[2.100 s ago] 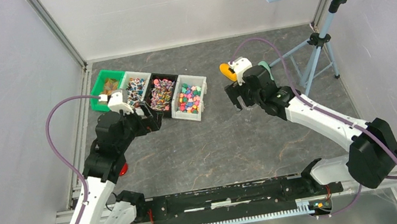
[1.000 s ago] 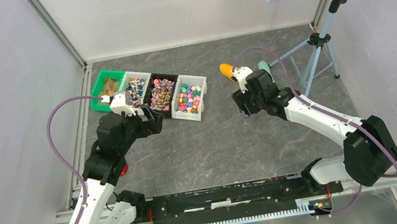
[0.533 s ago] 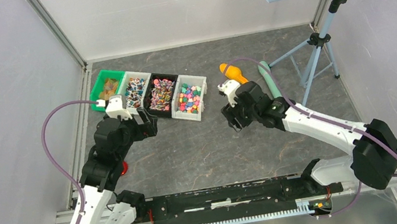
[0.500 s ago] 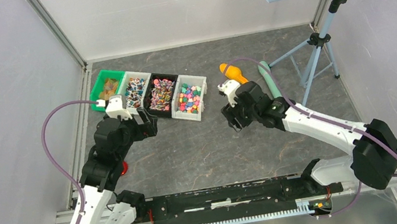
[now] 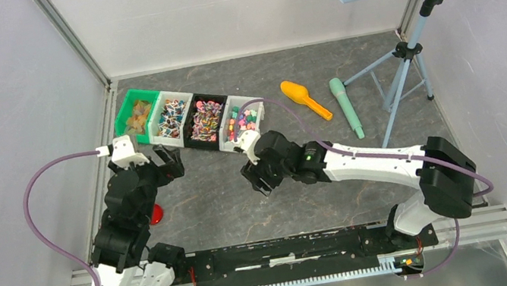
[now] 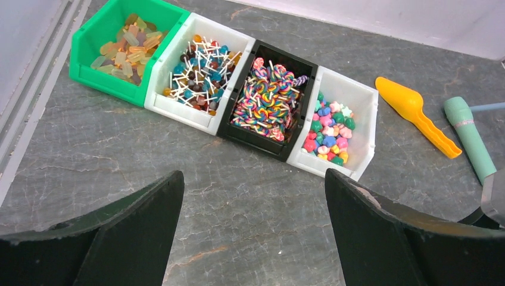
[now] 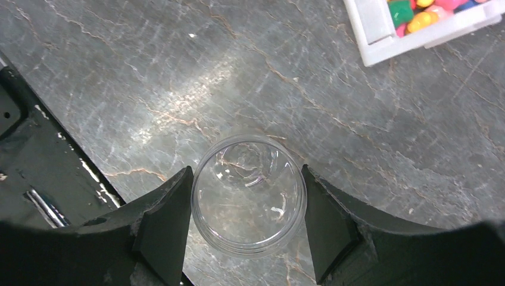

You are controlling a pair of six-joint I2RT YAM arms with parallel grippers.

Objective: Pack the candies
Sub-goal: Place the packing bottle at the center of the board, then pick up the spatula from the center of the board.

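Your right arm has swung over from the far right of the row of bins. It now hangs just in front of the row's right end, so the container has come to the sweets and not the other way about. Your left arm has shifted only a little to the left. The left gripper is spread wide and carries nothing, as it did a second ago.

With the right arm gone from there, the orange scoop and the green tool lie uncovered on the table, well to the right of the row. Neither gripper is on the scoop, so I judge that scooping has not begun.

The right gripper grasps a clear jar. Only the right wrist camera shows this: a finger presses on each side of the jar, its mouth is up and nothing is inside. From above, the gripper body hides the jar entirely.

The left wrist camera gives you what the overhead view blurs. The candies are all in the four bins. The small multicoloured ones fill the white end bin, the bin nearest the jar.

Only the overhead view shows the red lid. It lies on the near side of the row's left end, beside the left arm.
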